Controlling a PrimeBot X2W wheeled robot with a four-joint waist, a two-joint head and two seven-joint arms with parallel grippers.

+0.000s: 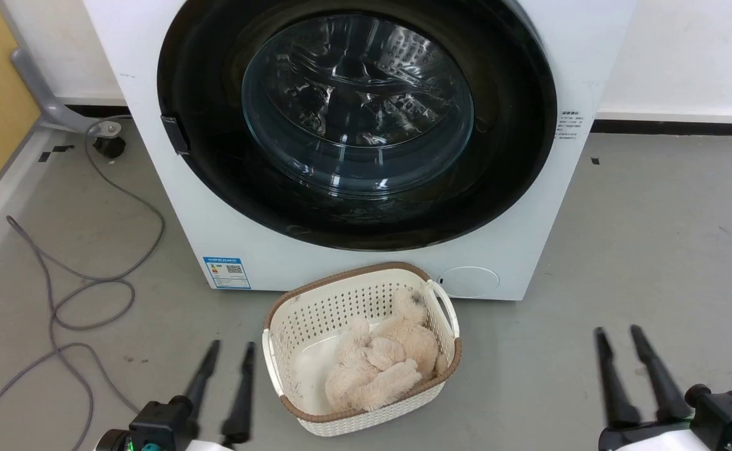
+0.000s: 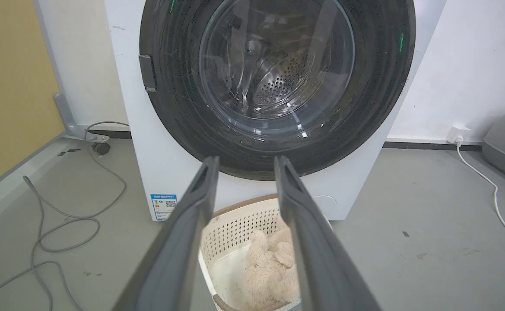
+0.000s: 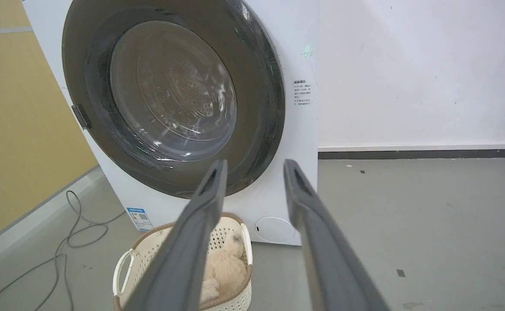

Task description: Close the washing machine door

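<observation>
**Q:** Where's the washing machine door [image 1: 356, 125] at, and are you holding anything?

**A:** Left to right on my head cam: a grey cable [image 1: 90, 294] is looped on the floor [image 1: 654, 238]. Then my left gripper [image 1: 233, 344] sits low down, fingers a little apart with nothing between them. In the middle is a basket [image 1: 366, 282] with a fluffy beige toy [image 1: 378, 363], just in front of the washing machine [image 1: 153, 62]. My right gripper [image 1: 618, 330] is the same deal, slightly spread and empty. The door's straight ahead above the basket, lying flat against the white front with the glass facing me. Looks shut.

**Q:** Wrist cams add anything?

**A:** Yep. Through the glass they give me the holed steel drum [image 2: 278, 82], where the head cam is mostly dark glare. The left wrist adds a white wall socket [image 2: 456, 133] with a cord [image 2: 485, 185], far right. The door's round, so there's no real long axis. The handle tab [image 1: 175, 133] on its left edge runs up-down.
</observation>
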